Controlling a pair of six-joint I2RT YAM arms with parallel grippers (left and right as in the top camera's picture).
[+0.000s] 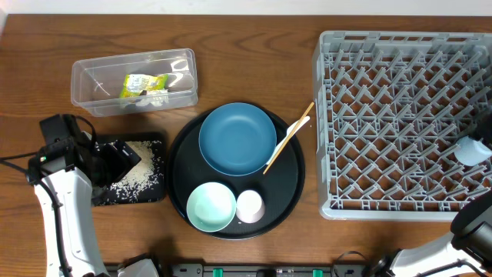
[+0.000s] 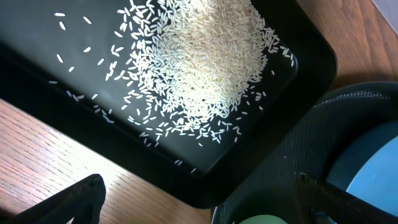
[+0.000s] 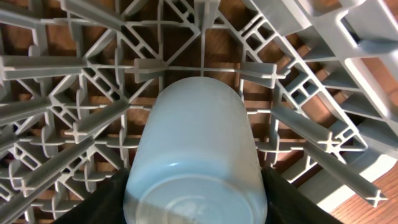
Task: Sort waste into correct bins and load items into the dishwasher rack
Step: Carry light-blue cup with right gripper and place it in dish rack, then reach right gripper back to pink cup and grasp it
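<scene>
Item status, as we judge it from the layout. Waste: the rice [image 2: 205, 59] lies heaped in the shallow black tray [image 1: 154, 192], with loose grains scattered toward its edges. The snack wrapper [image 1: 143, 83] sits inside the clear tub [image 1: 92, 75], so we count the sorting as done or nearly so. Dishwasher rack [image 1: 384, 115]: we see no dish standing in it on its own. The pale blue cup [image 3: 196, 149] is over its right side, base toward the wrist camera and mouth toward the pegs, and the right gripper [image 3: 194, 205] is opening around it. We cannot tell whether the cup is touching the pegs. Left to load, all on the round black tray [image 1: 178, 165]: the blue bowl [image 1: 238, 138], mint-green bowl [image 1: 211, 206], white cup [image 1: 250, 206], chopstick [image 1: 288, 142] and white utensil [image 1: 301, 121], the last two leaning across the blue bowl's right rim. The left gripper [image 2: 199, 180] hovers over the near corner of the rice tray with its fingers spread and nothing between them. We put the loading at its first item of six. Markings: the wrapper carries yellow-green print too small to read, and we find no other label, brand or writing.
</scene>
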